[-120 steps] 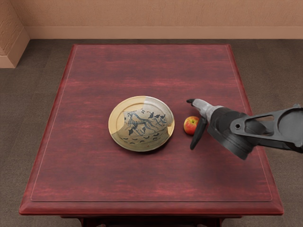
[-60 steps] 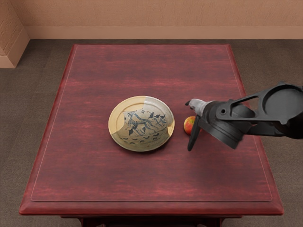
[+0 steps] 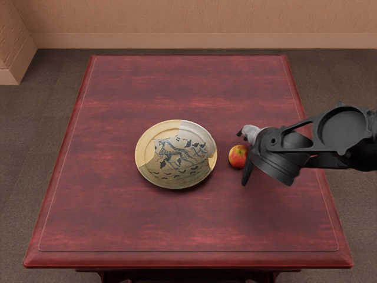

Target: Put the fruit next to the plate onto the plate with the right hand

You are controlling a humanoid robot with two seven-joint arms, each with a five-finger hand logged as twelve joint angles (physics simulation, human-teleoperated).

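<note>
1. Small round red-and-yellow apple (image 3: 238, 156): rests on the red-brown wooden desk (image 3: 147, 224), just right of the round cream ceramic plate with dark blue painted figures (image 3: 143, 154), with a narrow strip of desk between them. It is not on the plate.
2. Black-and-grey five-finger right hand (image 3: 253, 148): directly right of the apple. It holds nothing. One pale finger (image 3: 247, 132) reaches past the apple's far side and one dark finger (image 3: 247, 172) past its near side, and neither has wrapped it. Contact cannot be told.
3. Change: half a second ago the hand covered the apple's right part; it has since drawn slightly right, showing more of the fruit. The apple has barely shifted. Judgement: the grasp is not secured and the lift is not begun.
4. Orientation: the apple is near spherical, with no long axis to speak of. The stem is too small to see, so which way it points is undetermined.
</note>
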